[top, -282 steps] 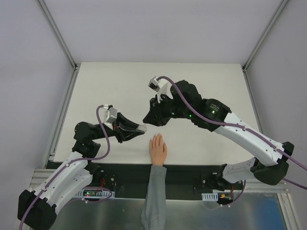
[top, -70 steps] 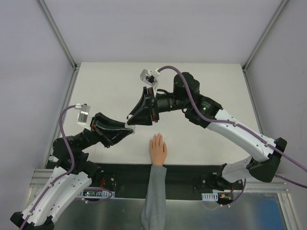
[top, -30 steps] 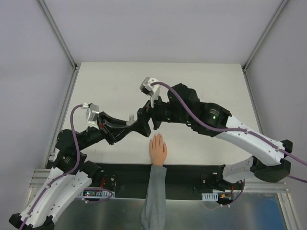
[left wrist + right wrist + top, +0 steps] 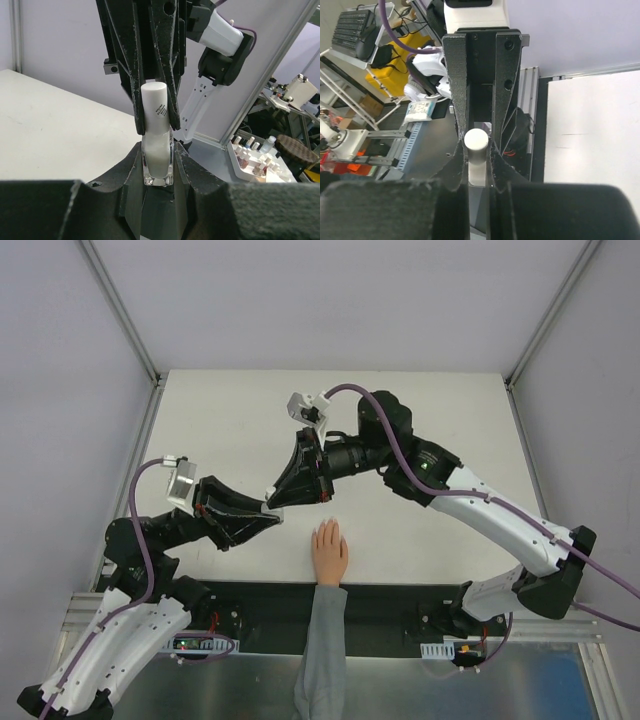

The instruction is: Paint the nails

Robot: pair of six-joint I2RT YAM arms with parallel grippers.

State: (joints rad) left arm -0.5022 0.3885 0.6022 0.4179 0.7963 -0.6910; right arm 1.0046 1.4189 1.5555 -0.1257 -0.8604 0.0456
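White table (image 4: 430, 430): L gripper (image 4: 157, 161) clamped on bottle (image 4: 157, 167), R gripper (image 4: 477, 150) clamped on its cap (image 4: 476, 140), coaxial; nails (image 4: 326, 528) near, base-side.

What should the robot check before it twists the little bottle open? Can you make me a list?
1. The left gripper is shut on the glass body of the bottle: ok.
2. The right gripper is clamped on the white cap: ok.
3. The cap sits straight between the right fingers, not crooked: ok.
4. The cap is already loose: cannot tell.
5. The mannequin hand lies flat on the table, apart from both grippers: ok.
6. The nails are clear enough to aim at: cannot tell from the top view.
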